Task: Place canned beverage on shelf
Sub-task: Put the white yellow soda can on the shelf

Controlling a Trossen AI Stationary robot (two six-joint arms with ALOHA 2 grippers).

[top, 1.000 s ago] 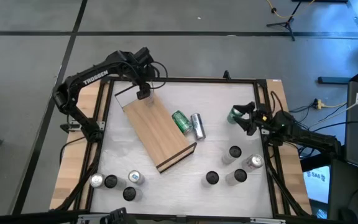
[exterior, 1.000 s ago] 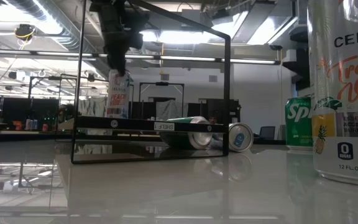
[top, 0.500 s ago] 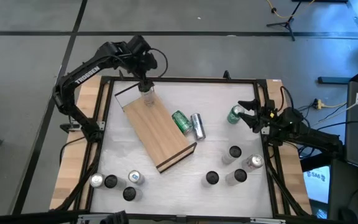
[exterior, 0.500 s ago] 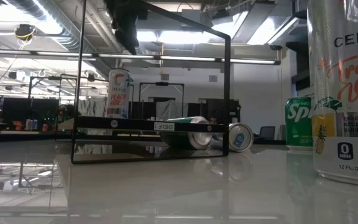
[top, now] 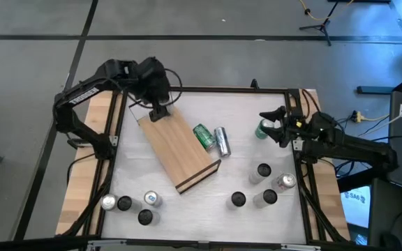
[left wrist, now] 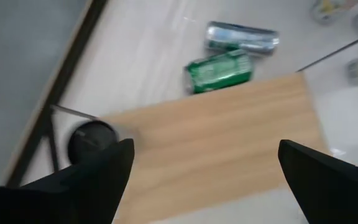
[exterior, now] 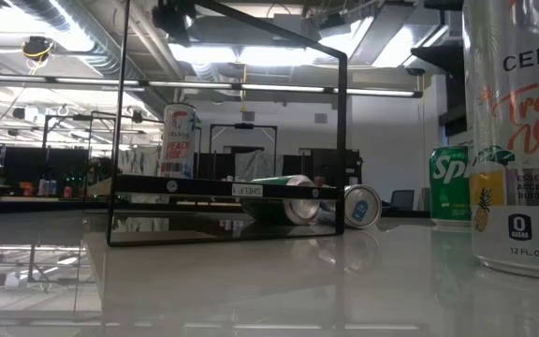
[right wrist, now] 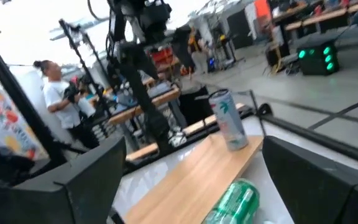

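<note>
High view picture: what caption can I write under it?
Both open grippers, left and right, hover above a table with a shelf and scattered cans.

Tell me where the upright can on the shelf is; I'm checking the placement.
In the low view the can stands upright at the far left end of the shelf. In the high view the open left gripper hovers over that end.
</note>
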